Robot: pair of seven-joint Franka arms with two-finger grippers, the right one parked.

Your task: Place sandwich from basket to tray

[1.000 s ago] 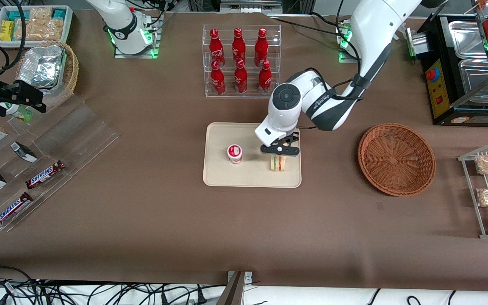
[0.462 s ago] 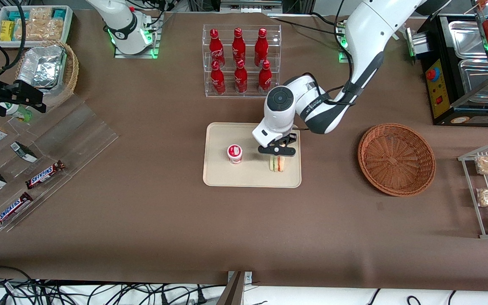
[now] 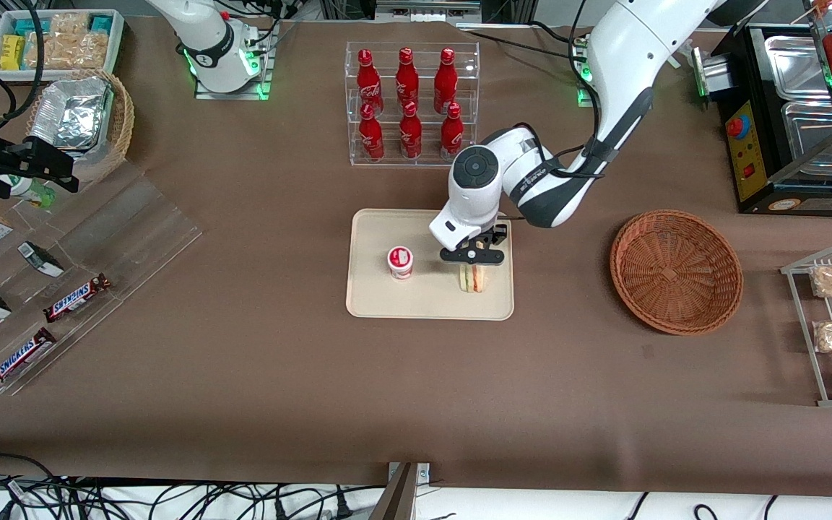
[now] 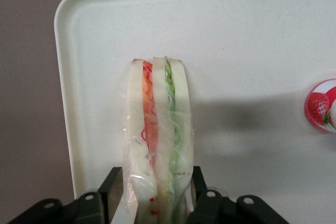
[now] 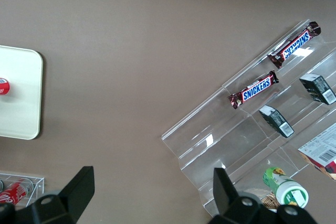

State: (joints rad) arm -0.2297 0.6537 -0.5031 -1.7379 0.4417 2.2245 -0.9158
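The wrapped wedge sandwich (image 3: 473, 278) stands on edge on the cream tray (image 3: 387, 303), at the end of the tray nearer the working arm, with the reddish-brown wicker basket (image 3: 676, 271) empty and well apart from it. So the carry looks done. What remains, as I judge it, is the release and a clean lift away — the gripper (image 3: 475, 256) sits directly over the sandwich, and the wrist view shows its fingers (image 4: 111, 188) opening on both sides of the wedge (image 4: 157, 145), bread slices between them. The sandwich's lower edge appears to rest on the tray (image 4: 252, 40), though contact is hard to confirm. Since it stands on a narrow edge, it may tip once let go.

Beside it on the tray is a small cup (image 3: 400, 261) with a red-and-white lid; the wrist view shows a strawberry picture on that lid (image 4: 321, 112), no legible words.

Readable writing elsewhere: two Snickers bars (image 3: 76, 297) on the clear acrylic display toward the parked arm's end — the name reads plainly in the right wrist view (image 5: 259, 89). The red bottles (image 3: 406, 94) in the clear rack carry a white Coca-Cola-style script.
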